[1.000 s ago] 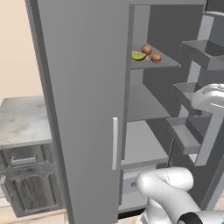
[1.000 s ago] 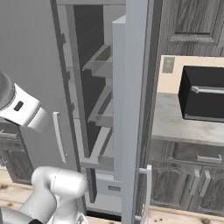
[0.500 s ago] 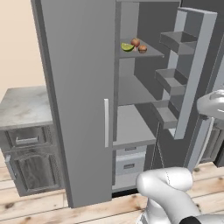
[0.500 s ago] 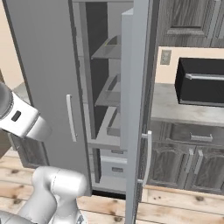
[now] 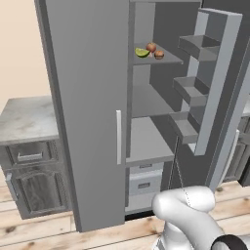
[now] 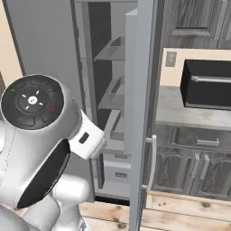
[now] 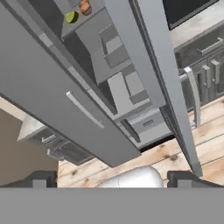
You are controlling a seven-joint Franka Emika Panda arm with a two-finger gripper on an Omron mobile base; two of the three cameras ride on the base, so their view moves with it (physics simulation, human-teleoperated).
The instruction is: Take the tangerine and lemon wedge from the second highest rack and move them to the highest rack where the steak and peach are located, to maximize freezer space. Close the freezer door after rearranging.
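The freezer door (image 5: 215, 83) stands open; lemon wedge (image 5: 141, 52), peach (image 5: 151, 47) and tangerine (image 5: 158, 54) share one rack (image 5: 168, 61). The claw (image 7: 113, 177) is spread apart, empty.

Yellow-green lemon wedge (image 5: 142, 52), grey freezer door (image 5: 218, 88)

- A home kitchen, rendered.
- Tall grey fridge-freezer (image 5: 93, 97), its freezer door (image 6: 142, 113) swung open on shelves with fruit.
- Grey panelled cabinets (image 6: 189, 169) under a stone counter (image 5: 24, 119).
- Black box on the counter, likely a microwave (image 6: 207, 85).
- Pale wood plank floor (image 5: 58, 234).
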